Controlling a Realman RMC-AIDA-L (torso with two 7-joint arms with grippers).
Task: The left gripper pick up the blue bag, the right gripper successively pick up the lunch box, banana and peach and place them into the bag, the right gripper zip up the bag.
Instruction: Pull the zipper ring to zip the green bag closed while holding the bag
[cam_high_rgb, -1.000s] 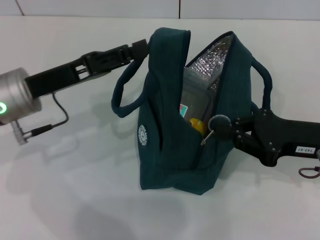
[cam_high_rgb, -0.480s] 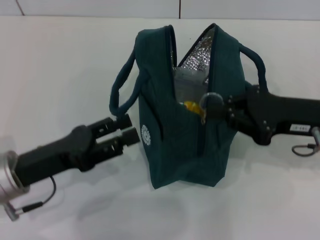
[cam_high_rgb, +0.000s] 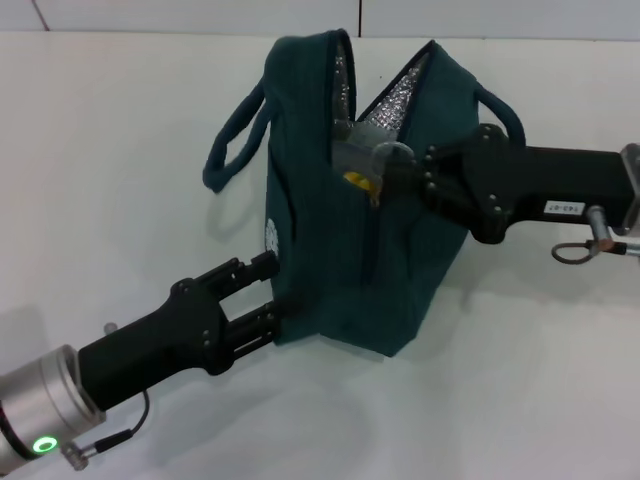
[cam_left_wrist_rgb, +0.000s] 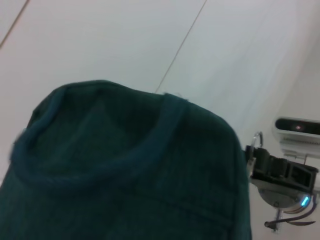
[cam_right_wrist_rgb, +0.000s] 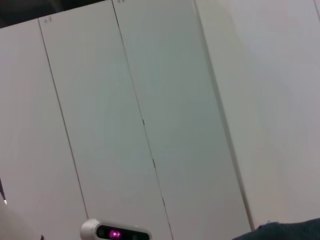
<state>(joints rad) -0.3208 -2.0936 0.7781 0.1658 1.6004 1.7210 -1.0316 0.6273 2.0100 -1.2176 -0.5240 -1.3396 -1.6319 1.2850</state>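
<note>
From the head camera, the blue bag (cam_high_rgb: 350, 230) stands mid-desk (cam_high_rgb: 110, 160), mouth partly open, silver lining and a box with something yellow showing inside. The left tool (cam_high_rgb: 262, 296) sits at the bag's near-left bottom corner, its prongs set widely apart against the cloth. The right tool (cam_high_rgb: 385, 170) is at the zip line, apparently pinching the pull. The left wrist camera shows soft dark fabric (cam_left_wrist_rgb: 125, 175) close up: limp and loaded, best steadied low. The right wrist camera shows mostly wall panels (cam_right_wrist_rgb: 150, 110).
</note>
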